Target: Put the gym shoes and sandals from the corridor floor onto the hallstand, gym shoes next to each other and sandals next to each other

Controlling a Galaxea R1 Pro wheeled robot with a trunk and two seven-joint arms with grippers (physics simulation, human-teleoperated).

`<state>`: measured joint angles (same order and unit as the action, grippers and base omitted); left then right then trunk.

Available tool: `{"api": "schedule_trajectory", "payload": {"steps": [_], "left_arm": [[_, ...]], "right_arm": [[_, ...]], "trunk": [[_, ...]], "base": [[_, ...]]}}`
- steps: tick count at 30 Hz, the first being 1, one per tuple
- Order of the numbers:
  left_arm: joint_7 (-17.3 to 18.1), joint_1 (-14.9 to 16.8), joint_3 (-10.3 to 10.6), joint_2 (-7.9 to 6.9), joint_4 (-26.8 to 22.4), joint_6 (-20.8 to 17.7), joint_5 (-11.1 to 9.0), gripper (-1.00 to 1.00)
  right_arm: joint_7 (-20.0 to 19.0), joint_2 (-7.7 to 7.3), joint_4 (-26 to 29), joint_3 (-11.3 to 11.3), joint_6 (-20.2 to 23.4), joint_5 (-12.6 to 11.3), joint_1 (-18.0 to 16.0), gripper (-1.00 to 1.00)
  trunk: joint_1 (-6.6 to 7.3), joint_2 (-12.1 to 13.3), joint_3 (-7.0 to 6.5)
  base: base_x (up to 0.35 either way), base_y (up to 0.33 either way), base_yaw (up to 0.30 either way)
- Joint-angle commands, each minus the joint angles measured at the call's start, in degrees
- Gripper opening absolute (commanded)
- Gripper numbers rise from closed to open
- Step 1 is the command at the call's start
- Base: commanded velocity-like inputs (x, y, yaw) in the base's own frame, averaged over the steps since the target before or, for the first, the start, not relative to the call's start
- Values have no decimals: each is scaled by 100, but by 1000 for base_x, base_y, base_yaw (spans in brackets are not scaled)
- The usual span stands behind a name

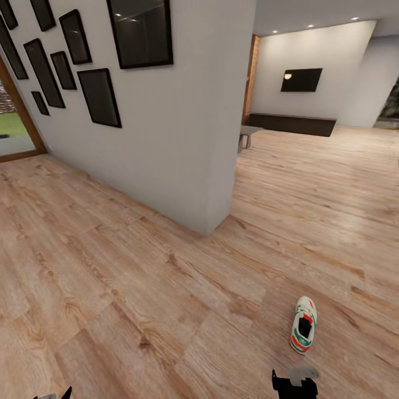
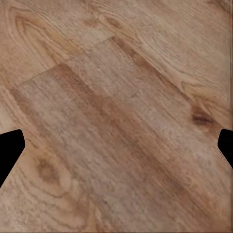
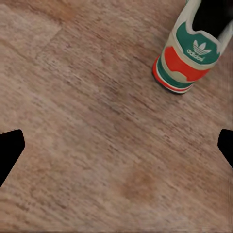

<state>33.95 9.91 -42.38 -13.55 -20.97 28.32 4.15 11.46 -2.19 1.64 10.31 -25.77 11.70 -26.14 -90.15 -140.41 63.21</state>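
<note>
gym shoe (image 1: 303, 331) upright on corridor floor (image 1: 138, 288), heel logo (image 3: 199, 47) in right wrist view

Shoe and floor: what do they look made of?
Gym shoe: seemingly leather or synthetic, smooth white, green and red panels, rubbery layered sole at the heel. Floor: wood-look planks, matte, with grain, knots and plank seams; real wood or laminate cannot be told.

One gym shoe (image 1: 303, 331) lies on the corridor floor (image 1: 138, 288) just ahead of the right gripper (image 1: 294, 383), near a white wall corner (image 1: 213, 166) hung with black frames (image 1: 100, 97)
</note>
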Motion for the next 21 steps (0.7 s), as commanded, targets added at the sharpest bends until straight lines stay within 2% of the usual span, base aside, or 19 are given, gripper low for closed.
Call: {"api": "schedule_trajectory", "payload": {"steps": [1, 9, 14, 18, 21], "left_arm": [[33, 6, -48, 2, 4, 24, 44, 100], [22, 7, -85, -45, -26, 13, 17, 100], [28, 4, -480, -102, -39, 11, -103, 100], [39, 5, -611, -88, -21, 15, -96, 100], [41, 4, -612, -59, -3, 15, -77, 100]], "right_arm": [[23, 1, -9, 42, -16, 60, -5, 100], [20, 1, -6, 42, -16, 60, -5, 100], [20, 2, -12, 42, -16, 60, -5, 100], [17, 3, -13, 42, -16, 60, -5, 100], [16, 2, -13, 42, -16, 60, -5, 100]], "trunk": [[1, -2, 2], [1, -2, -18], [1, -2, -30], [1, -2, -40], [1, -2, -47]], "base": [[0, 0, -255], [0, 0, -255], [0, 0, -255], [0, 0, -255], [0, 0, -255]]}}
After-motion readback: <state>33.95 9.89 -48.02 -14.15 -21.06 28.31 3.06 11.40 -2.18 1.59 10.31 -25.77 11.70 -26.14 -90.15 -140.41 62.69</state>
